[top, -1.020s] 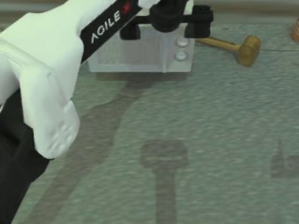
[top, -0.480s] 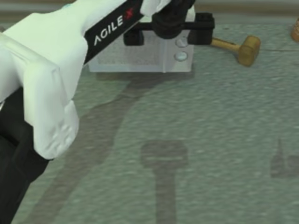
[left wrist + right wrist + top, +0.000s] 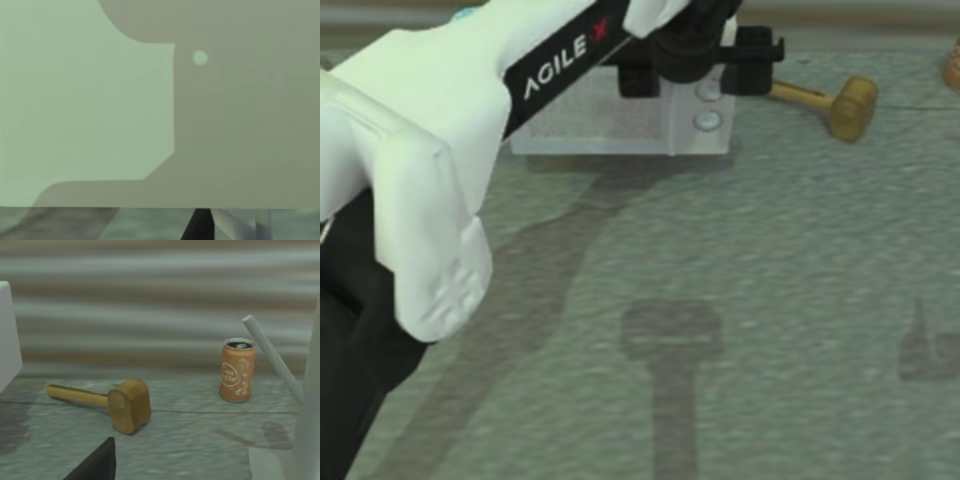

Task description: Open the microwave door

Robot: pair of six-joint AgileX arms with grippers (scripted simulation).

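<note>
- The left gripper (image 3: 700,65) is at the far side of the table, over the top of the microwave (image 3: 620,115), with fingers set wide apart and holding nothing
- It hangs above the seam between the door (image 3: 590,118) and the knob panel
- The door looks closed; its long axis runs left to right, so I judge the free edge is just under the gripper
- The left arm is clearly nearer; the right gripper is out of view, facing a mallet (image 3: 117,404) and a can (image 3: 237,370)

Left hand (image 3: 701,62) — fingers spread — reaching far.
</note>
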